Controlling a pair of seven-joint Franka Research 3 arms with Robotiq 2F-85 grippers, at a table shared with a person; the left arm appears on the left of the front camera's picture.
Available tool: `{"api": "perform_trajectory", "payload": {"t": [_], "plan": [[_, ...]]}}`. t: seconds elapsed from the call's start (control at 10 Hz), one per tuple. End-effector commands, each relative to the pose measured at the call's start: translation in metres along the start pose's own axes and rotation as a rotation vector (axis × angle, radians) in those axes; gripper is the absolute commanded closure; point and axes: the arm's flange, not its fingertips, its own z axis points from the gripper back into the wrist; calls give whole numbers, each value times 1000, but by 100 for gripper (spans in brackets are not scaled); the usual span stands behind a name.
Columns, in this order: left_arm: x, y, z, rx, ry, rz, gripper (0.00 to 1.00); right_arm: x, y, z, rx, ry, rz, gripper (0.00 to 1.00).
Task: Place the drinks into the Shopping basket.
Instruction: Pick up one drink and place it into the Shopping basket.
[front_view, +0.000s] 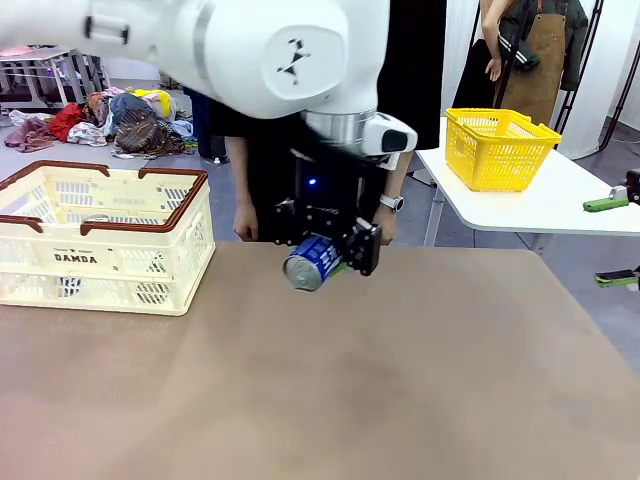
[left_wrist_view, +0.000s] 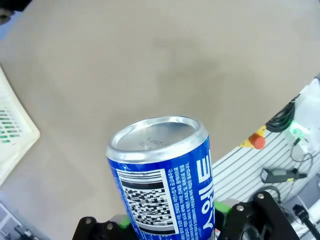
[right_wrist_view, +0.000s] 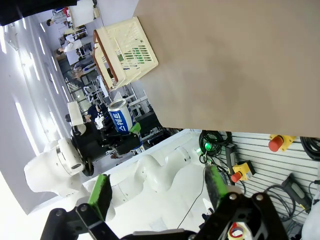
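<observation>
Left gripper (front_view: 328, 262) is clamped on a blue can (front_view: 312, 262), holding it in the air above the brown table (front_view: 400, 380), about mid-table toward the far edge. The can lies tilted, its silver end facing the near-left. The white arm (front_view: 250, 50) covers most of the person (front_view: 390, 205) standing behind it at the far side; black clothing, forearms, hands and a wrist watch show. The can's far end is hidden by the fingers.

In the left wrist view the can (left_wrist_view: 162, 175) is cut off at the bottom edge. Visible: dull silver end with faint stamped print, barcode-like panel, white lettering on blue, small text too fine to read. Green pads (left_wrist_view: 226, 206) barely show beside it.

Shopping basket (front_view: 100, 235) sits at the far left of the table, well apart from the can. Cream slotted walls, brown rim, "DAMDA" on the near side. Something dark shows through the slots low on the left; can't tell what.

Right gripper (right_wrist_view: 157, 192) is spread wide, nothing between the green fingers. Its view also shows the held can (right_wrist_view: 120, 116) far off and the basket (right_wrist_view: 125, 50).

Yellow basket (front_view: 497, 147) sits on a white table far right.
</observation>
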Motion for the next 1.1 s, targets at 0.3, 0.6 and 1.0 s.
{"api": "perform_trajectory", "payload": {"t": [0.3, 0.6, 1.0], "plan": [[12, -3, -5, -14, 13, 34, 100, 0, 4, 0, 29, 5, 7, 0], [22, 76, 26, 32, 31, -93, 100, 0, 4, 0, 29, 5, 7, 0], [-9, 226, 52, 42, -119, 47, 100, 0, 4, 0, 29, 5, 7, 0]]}}
